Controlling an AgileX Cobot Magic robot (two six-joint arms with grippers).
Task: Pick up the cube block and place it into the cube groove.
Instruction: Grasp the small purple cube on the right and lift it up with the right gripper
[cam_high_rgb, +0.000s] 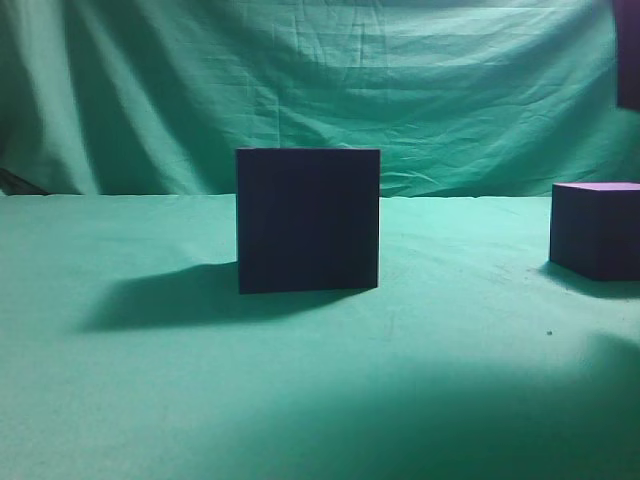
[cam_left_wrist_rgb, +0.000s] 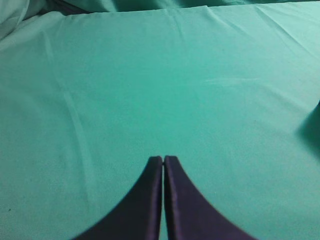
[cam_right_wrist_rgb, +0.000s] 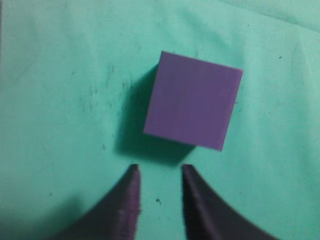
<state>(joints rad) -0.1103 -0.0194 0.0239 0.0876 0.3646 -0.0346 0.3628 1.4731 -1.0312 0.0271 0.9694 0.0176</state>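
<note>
The right end effector (cam_right_wrist_rgb: 159, 172) hovers released above the counter (cam_right_wrist_rgb: 60, 100), its fingers parted with cloth between; just ahead sits the cube block (cam_right_wrist_rgb: 192, 100), a cube with no long axis, turned slightly askew, lighter top face up; the left end effector (cam_left_wrist_rgb: 163, 160) is clenched over bare green cloth; the cube groove (cam_high_rgb: 308, 220) stands upright mid-counter, well apart from the block; draped green backdrop (cam_high_rgb: 320, 80) behind.

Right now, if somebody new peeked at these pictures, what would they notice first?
First, the big dark cube groove standing in the middle of the green cloth, throwing a long shadow to its left. Next, the smaller purple cube block sitting apart at the right edge. From above, the right gripper hangs open just short of the block, not touching it, while the left gripper is shut over bare cloth.
</note>
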